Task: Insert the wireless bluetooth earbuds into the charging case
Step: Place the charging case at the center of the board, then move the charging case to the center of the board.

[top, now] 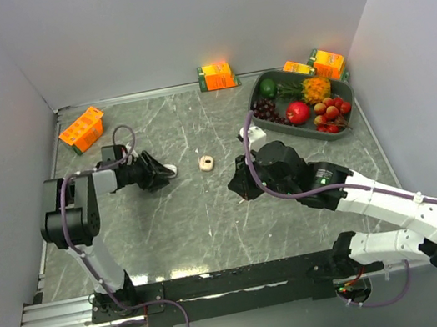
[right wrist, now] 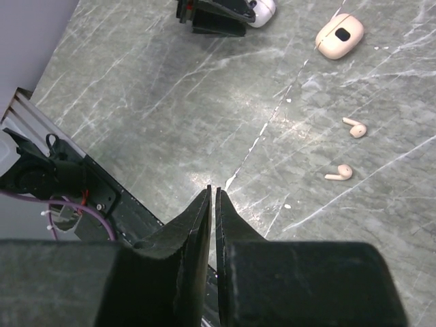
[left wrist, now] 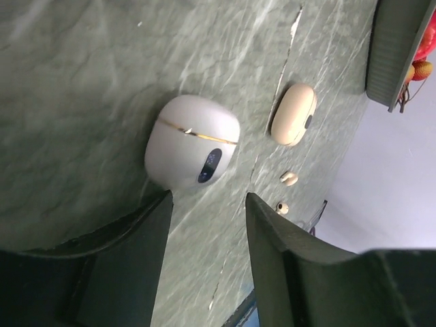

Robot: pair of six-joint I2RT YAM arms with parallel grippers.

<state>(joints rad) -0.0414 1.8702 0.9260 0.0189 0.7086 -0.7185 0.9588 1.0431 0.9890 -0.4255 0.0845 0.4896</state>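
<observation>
A white rounded charging case (left wrist: 193,139) lies shut on the marble table, just past my left gripper's fingertips. My left gripper (left wrist: 208,199) is open with nothing between its jaws, and it shows beside that case (top: 171,170) in the top view. A smaller beige case (right wrist: 339,35) lies further right (top: 207,163). Two pale-beige earbuds lie loose on the table (right wrist: 355,127) (right wrist: 340,173), apart from both cases. My right gripper (right wrist: 212,189) hovers over bare table to their left, its jaws together but for a thin slit, holding nothing. In the top view the right arm hides the earbuds.
A dark tray (top: 253,92) of fruit stands at the back right; its corner shows in the left wrist view (left wrist: 392,54). Orange cartons stand at the back left (top: 82,129), back middle (top: 217,76) and behind the tray (top: 328,64). The base rail (right wrist: 75,184) runs along the near edge.
</observation>
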